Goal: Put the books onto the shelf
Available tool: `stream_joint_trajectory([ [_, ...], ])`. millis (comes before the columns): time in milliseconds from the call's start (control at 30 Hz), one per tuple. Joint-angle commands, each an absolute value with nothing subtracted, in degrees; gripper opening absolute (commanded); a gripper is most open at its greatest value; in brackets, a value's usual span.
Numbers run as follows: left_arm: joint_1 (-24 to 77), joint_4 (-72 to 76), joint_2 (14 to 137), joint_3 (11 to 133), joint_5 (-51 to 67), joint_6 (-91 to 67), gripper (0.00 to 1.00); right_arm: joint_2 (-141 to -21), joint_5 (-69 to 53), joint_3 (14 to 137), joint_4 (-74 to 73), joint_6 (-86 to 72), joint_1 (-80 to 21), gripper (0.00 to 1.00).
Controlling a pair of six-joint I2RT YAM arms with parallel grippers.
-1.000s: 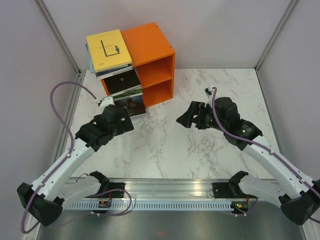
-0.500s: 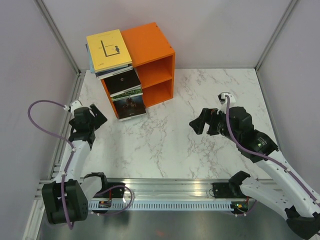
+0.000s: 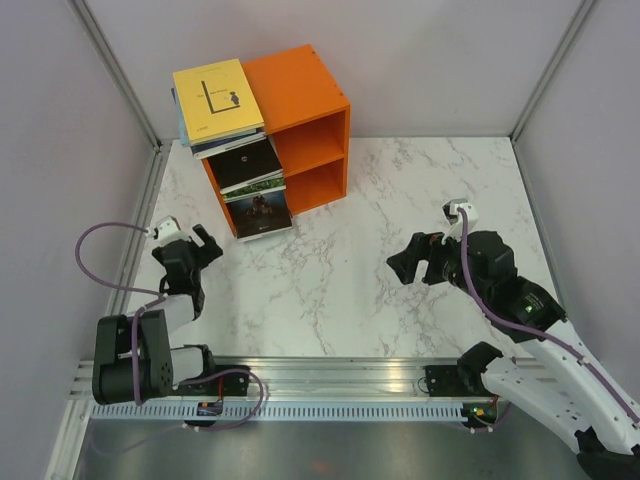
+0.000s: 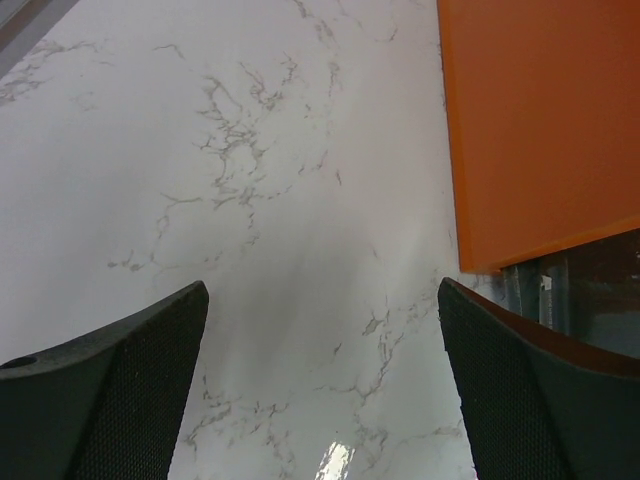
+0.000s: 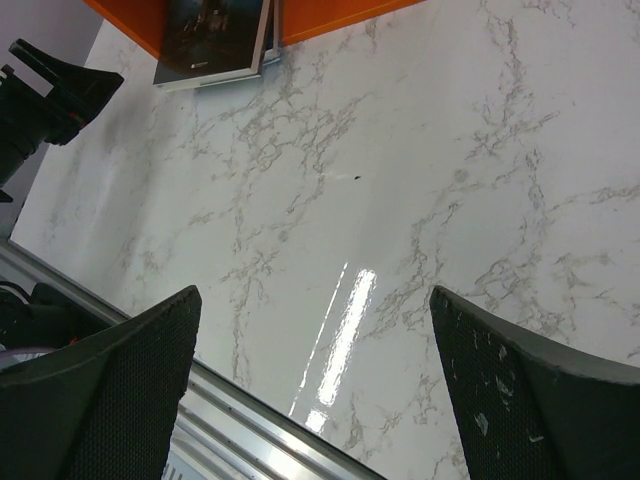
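The orange shelf (image 3: 300, 105) stands at the back left of the marble table, two open compartments facing front right. A stack of books topped by a yellow one (image 3: 217, 98) lies on its top, overhanging left. Two dark books (image 3: 247, 165) (image 3: 258, 212) stick out of its left-front side, the lower one (image 5: 215, 35) jutting out over the table. My left gripper (image 3: 195, 243) is open and empty, low and short of the shelf, whose orange panel (image 4: 540, 130) fills its wrist view's right. My right gripper (image 3: 412, 258) hangs open and empty over the table's right half.
A metal rail (image 3: 320, 385) runs along the near table edge, also in the right wrist view as the rail (image 5: 230, 420). Grey walls close the table at left, back and right. The left arm (image 5: 50, 85) shows at the right wrist view's upper left.
The left arm has pulled back from the books to the near left and folded low. The right arm has drawn back toward the near right. Both grippers stay open.
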State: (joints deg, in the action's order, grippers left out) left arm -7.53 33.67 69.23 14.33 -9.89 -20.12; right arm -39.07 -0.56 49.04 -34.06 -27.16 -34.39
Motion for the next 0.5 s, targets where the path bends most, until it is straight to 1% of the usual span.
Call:
stream_joint_trajectory([
  [0, -7.04, 51.22, 72.94, 13.98, -7.47, -14.42, 0.96, -37.97, 1.40, 49.48, -32.96, -25.41, -34.63, 0.98],
  [67, -6.77, 55.79, 74.26, 12.66, -6.77, -13.36, 0.98, -37.62, 3.24, 49.40, -32.35, -24.35, -34.63, 0.98],
  [100, -6.25, 53.81, 74.01, 13.53, -6.25, -12.92, 1.00, -37.27, 4.30, 48.96, -32.08, -23.91, -34.54, 0.98],
  [167, -5.28, 55.45, 75.31, 13.62, -3.18, -10.03, 1.00, -37.09, 6.41, 48.34, -30.94, -22.95, -34.63, 0.98],
  [267, -0.63, 57.81, 77.68, 14.50, -2.63, -3.71, 1.00, -36.65, 7.03, 46.67, -28.58, -20.66, -34.63, 0.98],
  [300, 3.47, 68.45, 82.39, 11.72, -2.29, -0.73, 1.00, -36.56, 8.42, 45.97, -27.26, -20.57, -34.63, 0.98],
  [333, 3.52, 72.21, 84.36, 10.82, -3.94, -0.09, 1.00, -36.65, 8.44, 45.71, -27.25, -21.00, -34.63, 0.98],
  [400, 4.04, 60.69, 82.09, 12.91, -4.22, -0.44, 1.00, -36.74, 12.55, 45.09, -25.58, -22.49, -34.63, 0.98],
  [433, 4.13, 69.61, 83.48, 11.79, -5.70, -0.09, 1.00, -36.91, 13.87, 44.57, -23.57, -24.33, -34.63, 0.98],
  [467, 4.74, 67.09, 82.63, 12.30, -6.50, -0.17, 1.00, -37.00, 17.45, 43.86, -22.51, -25.39, -34.63, 0.98],
])
